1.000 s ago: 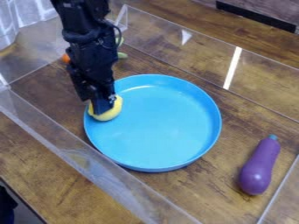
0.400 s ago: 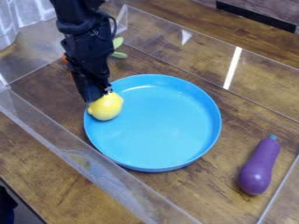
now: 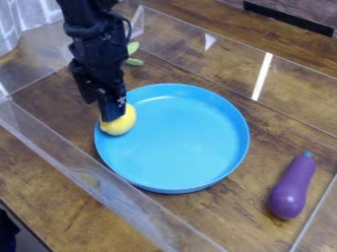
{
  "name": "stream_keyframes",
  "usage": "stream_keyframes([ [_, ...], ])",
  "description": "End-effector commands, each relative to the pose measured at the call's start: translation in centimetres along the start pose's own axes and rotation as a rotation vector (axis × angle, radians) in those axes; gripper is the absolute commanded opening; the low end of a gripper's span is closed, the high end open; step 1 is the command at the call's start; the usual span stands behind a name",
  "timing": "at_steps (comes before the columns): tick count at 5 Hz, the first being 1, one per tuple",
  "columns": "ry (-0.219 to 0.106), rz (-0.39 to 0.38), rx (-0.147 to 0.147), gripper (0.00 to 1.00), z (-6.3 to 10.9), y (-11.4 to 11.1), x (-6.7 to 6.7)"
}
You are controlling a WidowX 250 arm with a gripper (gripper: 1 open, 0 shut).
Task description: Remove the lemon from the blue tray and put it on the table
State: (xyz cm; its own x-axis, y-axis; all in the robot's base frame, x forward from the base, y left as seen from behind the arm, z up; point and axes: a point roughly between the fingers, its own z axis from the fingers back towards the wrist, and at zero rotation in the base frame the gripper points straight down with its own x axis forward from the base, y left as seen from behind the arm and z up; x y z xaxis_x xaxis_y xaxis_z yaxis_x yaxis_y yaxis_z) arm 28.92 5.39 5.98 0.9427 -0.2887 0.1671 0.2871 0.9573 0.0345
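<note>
The lemon [image 3: 118,122] is a small yellow oval lying inside the blue tray [image 3: 198,138], close against its left rim. My gripper [image 3: 112,104] hangs straight down over the lemon. Its dark fingers stand slightly apart, their tips at the lemon's top and covering its upper edge. The lemon still rests on the tray floor. The tray sits on the dark brown wooden table [image 3: 53,118], whose bare planks run to the left of the tray and in front of it.
A purple eggplant [image 3: 293,185] lies on the table right of the tray. Behind my arm part of an orange carrot with a green top [image 3: 132,51] shows. Clear plastic edging [image 3: 53,148] runs along the table's front left.
A second ago the fingers were low around the lemon. They then lifted clear without it, and now they have come back down onto its top. The lemon has barely moved.
</note>
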Motion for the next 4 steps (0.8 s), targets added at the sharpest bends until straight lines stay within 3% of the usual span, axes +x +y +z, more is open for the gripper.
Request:
stream_keyframes([
  [1, -0.063, 0.015, 0.041, 1.00, 1.34, 1.33, 1.20],
  [2, -0.065, 0.012, 0.043, 0.00, 1.49, 1.42, 1.24],
  [3, -0.066, 0.012, 0.045, 1.00, 1.15, 1.47, 1.34],
  [4, -0.066, 0.010, 0.047, 0.00, 1.37, 1.58, 1.33],
])
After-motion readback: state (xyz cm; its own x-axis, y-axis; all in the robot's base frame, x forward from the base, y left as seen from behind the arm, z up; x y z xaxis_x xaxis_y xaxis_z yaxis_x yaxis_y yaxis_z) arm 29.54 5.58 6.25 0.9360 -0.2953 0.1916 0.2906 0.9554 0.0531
